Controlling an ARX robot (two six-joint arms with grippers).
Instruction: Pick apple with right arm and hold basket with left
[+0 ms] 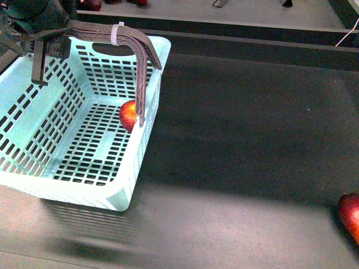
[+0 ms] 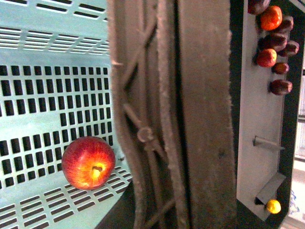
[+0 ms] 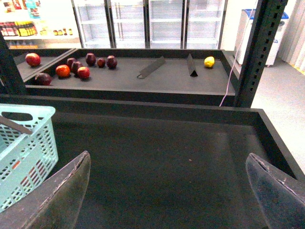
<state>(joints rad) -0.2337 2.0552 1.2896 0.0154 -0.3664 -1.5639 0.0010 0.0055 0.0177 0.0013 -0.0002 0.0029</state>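
inside one basket (image 1: 33, 134), one apple (image 1: 128, 115), second red fruit (image 1: 349, 216) outside

There is one basket (image 1: 78, 129), pale blue-green, and it has one red apple (image 1: 128, 115) inside it, over at its 3 o'clock side. One more red fruit (image 1: 350, 216) peeks in at the tabletop's edge, near 4 o'clock. On the far shelf (image 3: 143, 78) I count about seven red and dark fruits (image 3: 71, 67) bunched together, and one yellow fruit (image 3: 209, 61) sitting alone. Two flat dividers (image 3: 151, 67) lie there too.
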